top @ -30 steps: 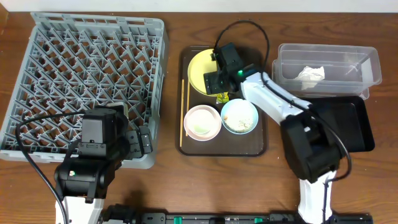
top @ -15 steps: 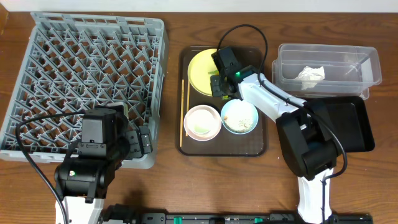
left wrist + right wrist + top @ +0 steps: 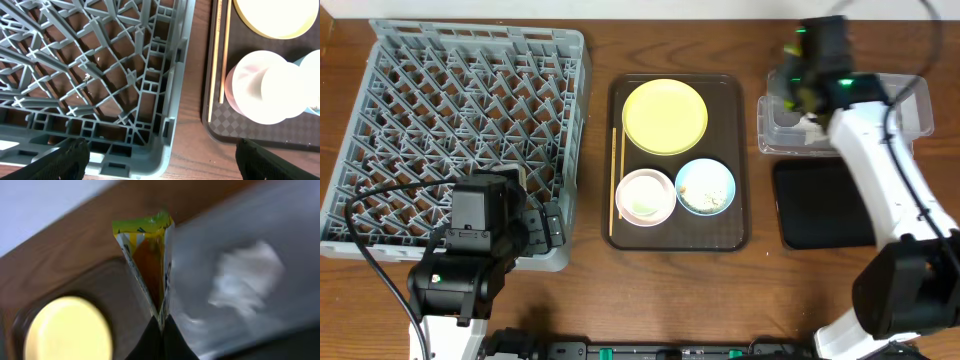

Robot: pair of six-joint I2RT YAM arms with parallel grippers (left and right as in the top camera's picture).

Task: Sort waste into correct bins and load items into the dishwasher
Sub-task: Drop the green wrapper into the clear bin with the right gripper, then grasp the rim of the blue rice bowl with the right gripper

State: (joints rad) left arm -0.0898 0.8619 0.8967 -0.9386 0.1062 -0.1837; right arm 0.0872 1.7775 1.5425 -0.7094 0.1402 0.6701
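Right gripper pinching the wrapper at the left end of the container!
Fingertips are pressed together on the wrapper's lower corner and it stands up from them, orange-yellow, by the clear container in the far right corner of the surface; the wrist view is blurred, but the napkin shows white inside. Black tray lies just in front of the container, near the right edge. Mid-surface, the brown tray carries the plate, pink bowl, blue bowl with whitish scraps, and chopsticks along its left side. Left gripper is spread wide, holding nothing, over the near right corner of the rack by the left edge.
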